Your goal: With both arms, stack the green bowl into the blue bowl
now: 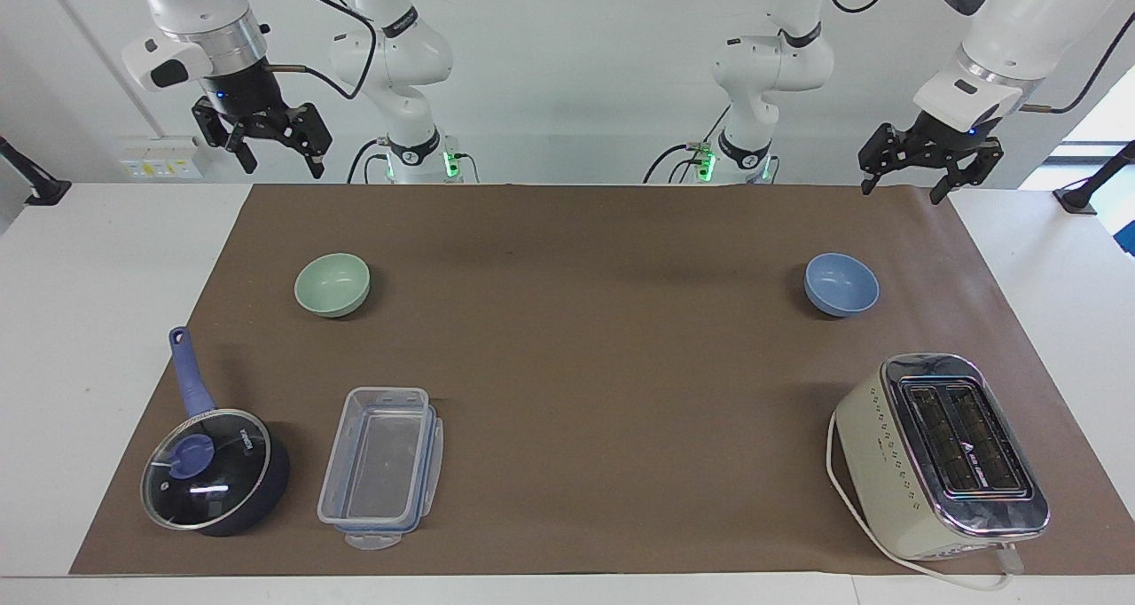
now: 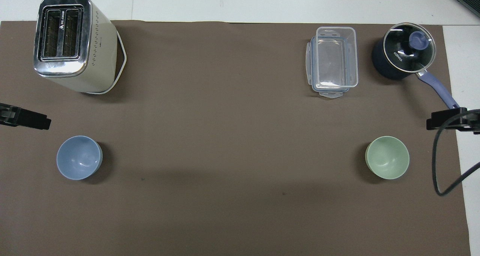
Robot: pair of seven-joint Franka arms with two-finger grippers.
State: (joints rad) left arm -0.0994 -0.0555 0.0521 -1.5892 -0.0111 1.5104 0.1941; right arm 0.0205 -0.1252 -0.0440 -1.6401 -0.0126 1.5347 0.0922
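The green bowl [image 1: 332, 285] stands upright and empty on the brown mat toward the right arm's end; it also shows in the overhead view [image 2: 387, 157]. The blue bowl [image 1: 841, 284] stands upright and empty toward the left arm's end, and also shows in the overhead view [image 2: 79, 157]. My right gripper [image 1: 278, 163] hangs open and empty high over the mat's right side, well above the green bowl. My left gripper [image 1: 901, 188] hangs open and empty over the mat's left side, well above the blue bowl. Both arms wait.
A dark-blue saucepan [image 1: 215, 472] with a glass lid and a clear plastic container [image 1: 381, 466] lie farther from the robots than the green bowl. A cream toaster [image 1: 940, 456] lies farther out than the blue bowl. A black cable [image 2: 440, 162] hangs beside the green bowl.
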